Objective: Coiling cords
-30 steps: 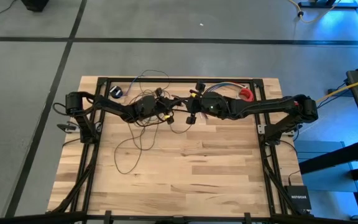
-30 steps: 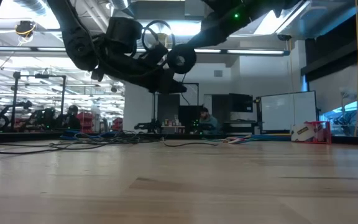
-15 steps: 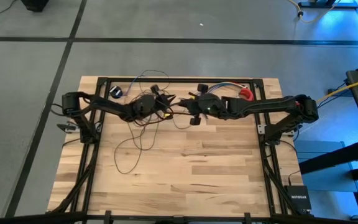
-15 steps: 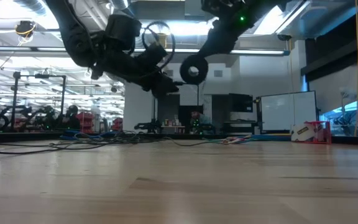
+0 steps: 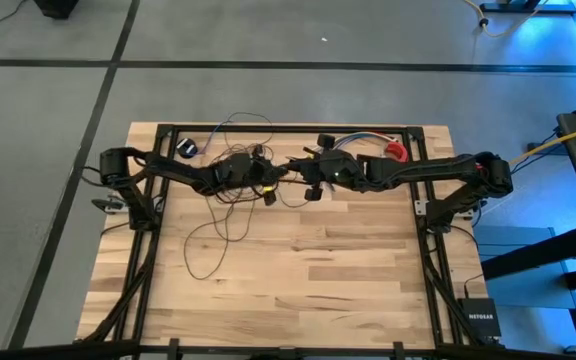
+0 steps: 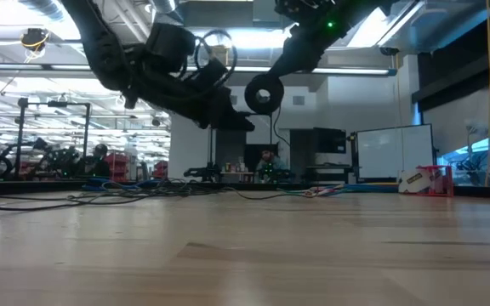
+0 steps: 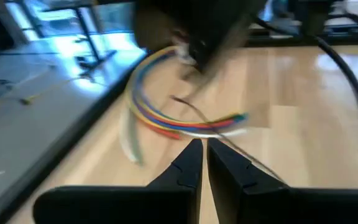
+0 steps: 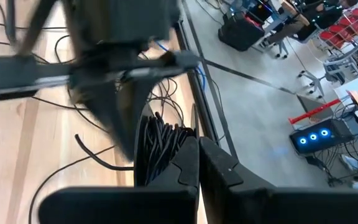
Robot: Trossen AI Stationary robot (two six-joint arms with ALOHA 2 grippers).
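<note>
Cords (image 5: 216, 215) are seen from above looped loosely over the left half of the table (image 5: 348, 280), strands trailing up to where both arms meet near the far edge. Left gripper (image 5: 268, 176) and right gripper (image 5: 304, 178) are held close together above the wood. A bundle of dark strands (image 8: 160, 146) is shown only in the right wrist view, bunched against the right fingers (image 8: 188, 165), which are pressed together. In the left wrist view the left fingers (image 7: 191, 165) are nearly shut, with a thin strand (image 7: 229, 140) running toward them; a grip cannot be confirmed. Multicoloured wires (image 7: 173, 121) lie beyond.
</note>
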